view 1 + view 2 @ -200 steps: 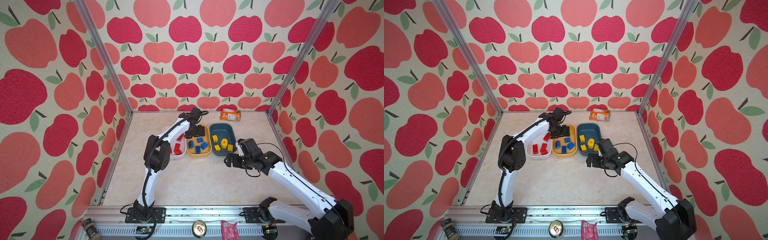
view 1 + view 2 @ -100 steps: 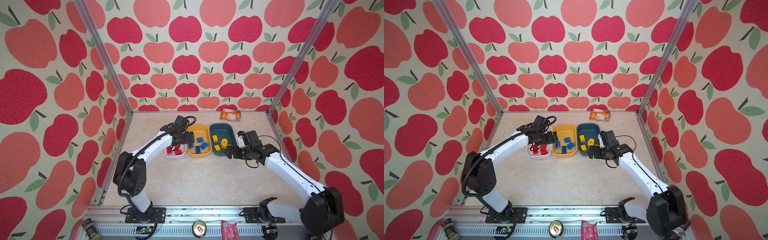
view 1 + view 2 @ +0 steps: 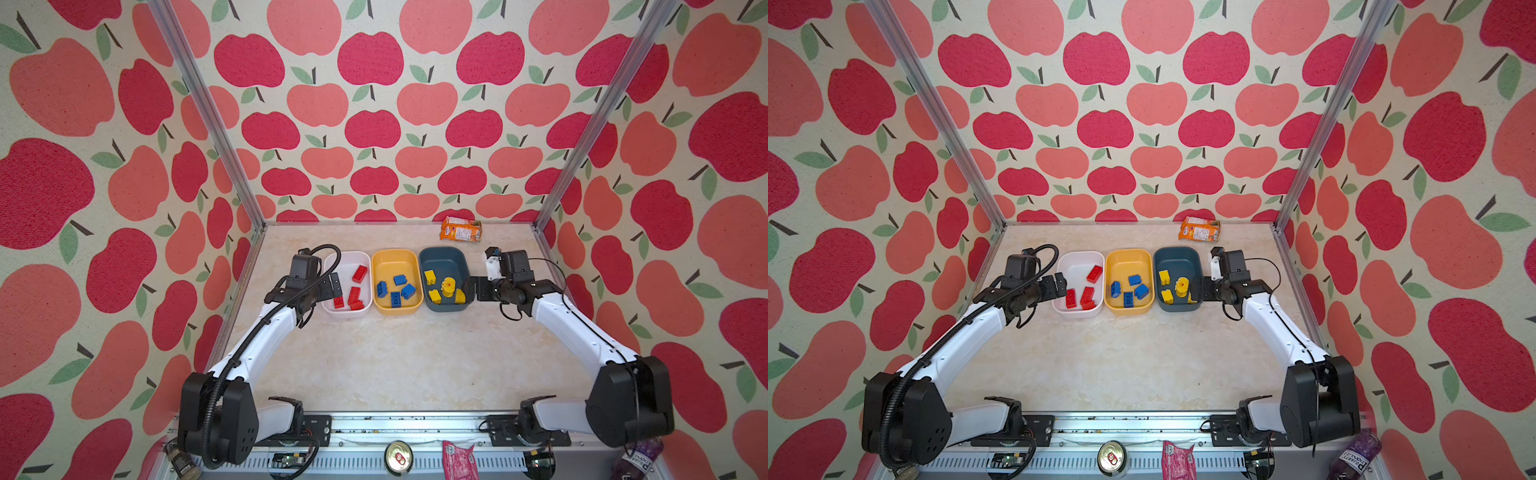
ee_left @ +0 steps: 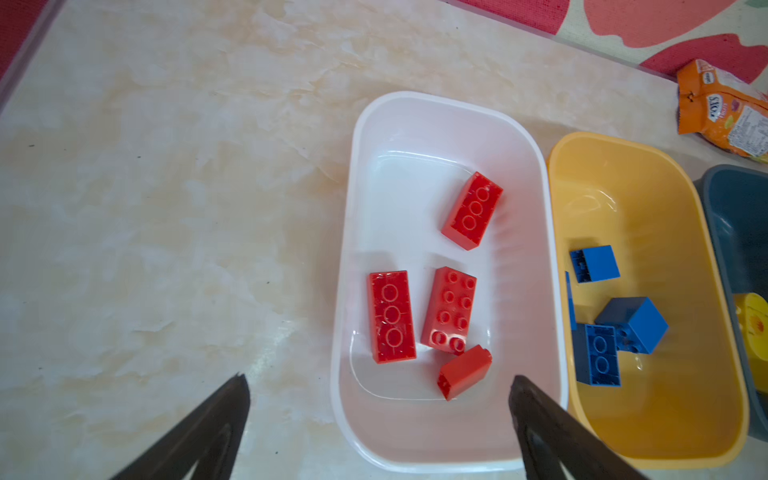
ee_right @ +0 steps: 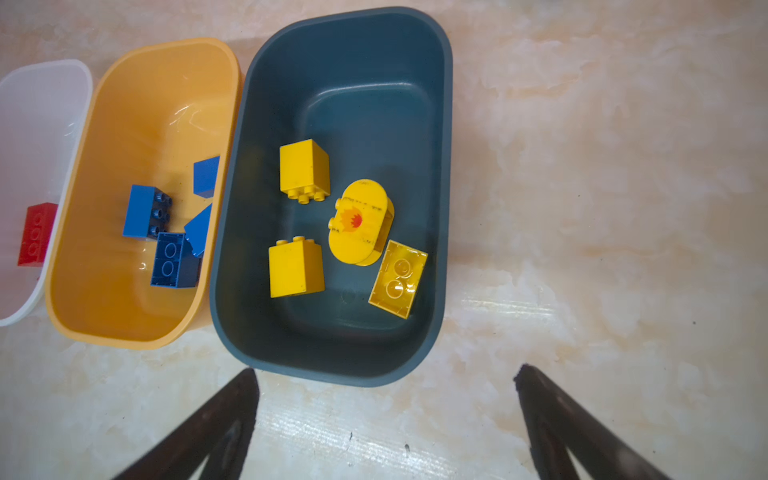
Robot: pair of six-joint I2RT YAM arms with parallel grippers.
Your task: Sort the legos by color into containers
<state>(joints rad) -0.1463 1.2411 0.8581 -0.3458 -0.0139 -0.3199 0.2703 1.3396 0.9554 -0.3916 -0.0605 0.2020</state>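
You see three walls (image 3: 374, 124) papered with red and pink apples and green leaves on cream. Metal posts (image 3: 212, 124) run up both back corners. Your table (image 3: 395, 365) is pale marbled beige, evenly lit, with a soft sheen. An orange packet (image 3: 461, 229) lies by the back wall. Along the near rail (image 3: 415, 424) sit a can (image 3: 398, 457), a pink wrapper (image 3: 457, 462) and a purple bottle (image 3: 1356, 457).

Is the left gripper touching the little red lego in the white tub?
Apart. The left wrist view shows the left gripper open, with bare floor of the white tub between its nearer fingertip and the little red lego.
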